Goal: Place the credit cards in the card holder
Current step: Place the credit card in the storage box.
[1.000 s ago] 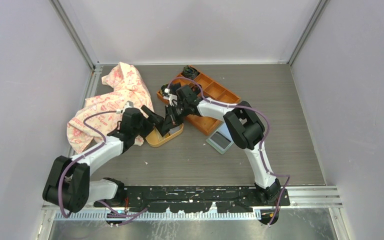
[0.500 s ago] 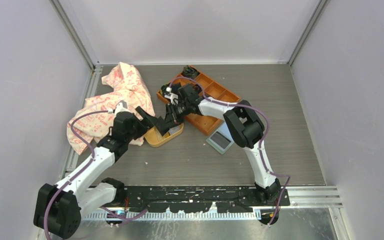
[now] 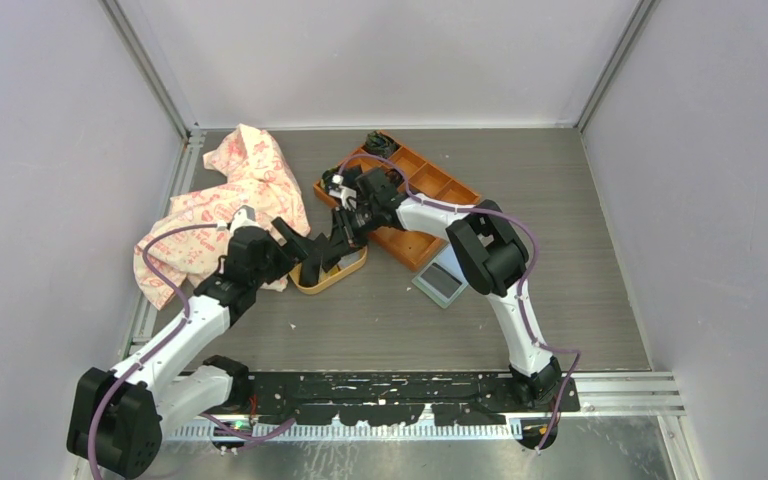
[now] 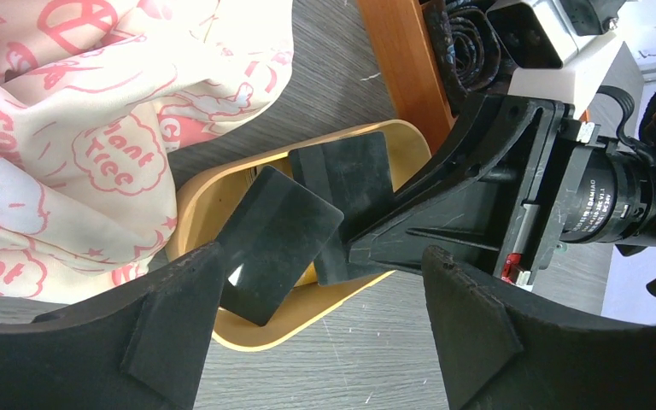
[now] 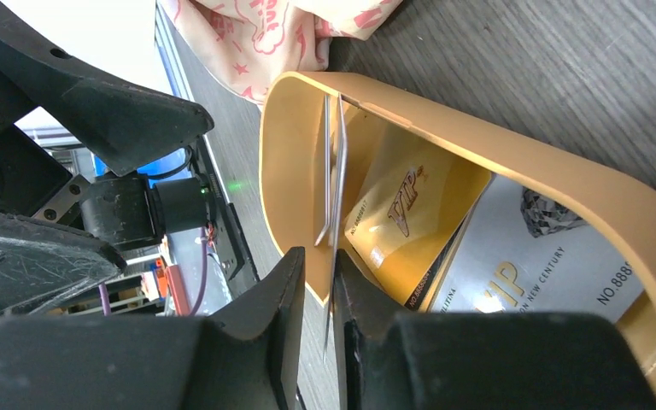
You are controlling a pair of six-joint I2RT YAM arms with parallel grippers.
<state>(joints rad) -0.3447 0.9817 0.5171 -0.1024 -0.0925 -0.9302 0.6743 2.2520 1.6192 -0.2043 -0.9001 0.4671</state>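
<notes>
The yellow oval dish (image 3: 345,268) holds the credit cards. In the right wrist view a gold card (image 5: 406,213) and a pale silver card (image 5: 521,286) lie in it. My right gripper (image 3: 332,255) reaches into the dish. Its jaws (image 5: 318,265) are nearly closed on a thin black card (image 5: 335,213) seen edge-on, which also shows in the left wrist view (image 4: 346,192). A second black card (image 4: 273,243) leans inside the dish. My left gripper (image 3: 305,252) is wide open and empty (image 4: 323,252), just near-left of the dish. The sage-green card holder (image 3: 440,281) lies to the right, apart from both grippers.
An orange compartment tray (image 3: 430,185) stands behind the dish, with a dark object (image 3: 378,143) in its far corner. A cream and pink printed cloth (image 3: 230,195) lies bunched at the left, touching the dish. Grey walls close in the table.
My left arm has drawn back, and its gripper has shifted slightly left of the dish. My right gripper has stayed in the dish, almost unmoved.
</notes>
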